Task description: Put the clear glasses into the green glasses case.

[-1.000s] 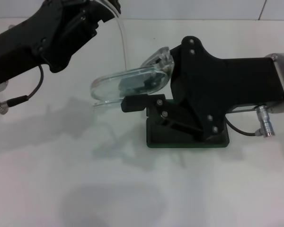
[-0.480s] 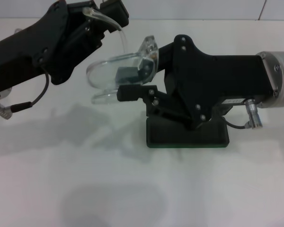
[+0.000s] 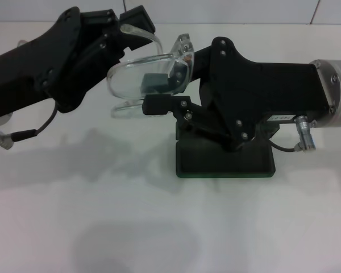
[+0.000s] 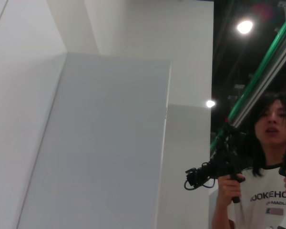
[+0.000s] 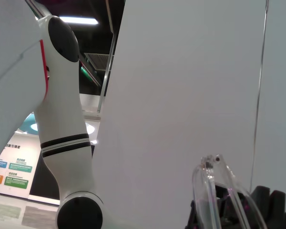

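Both grippers' jaws are closed on the clear glasses (image 3: pixel 150 77), which hang in the air between them above the white table (image 3: pixel 102 216). The right gripper (image 3: pixel 159 94) pinches the front of the frame: one finger pad shows through the lens, the other lies along the frame's lower edge. The left gripper (image 3: pixel 137 24) is clamped on the temple where it bends at the upper side of the frame.

Compared with a second ago, the left arm has moved slightly closer to the glasses, so its black body now sits right against the lens. The temple then stuck up long and straight toward the back; now it lies folded closer along the top of the frame. The right arm has shifted slightly to the left and lifted the glasses a little toward the back of the table.

The green glasses case (image 3: pixel 224 165) rests on the table under the right arm, largely hidden by it, with only its near edge and corners showing. In the right wrist view, a temple and frame corner of the glasses (image 5: pixel 214 186) show in front of a white wall.
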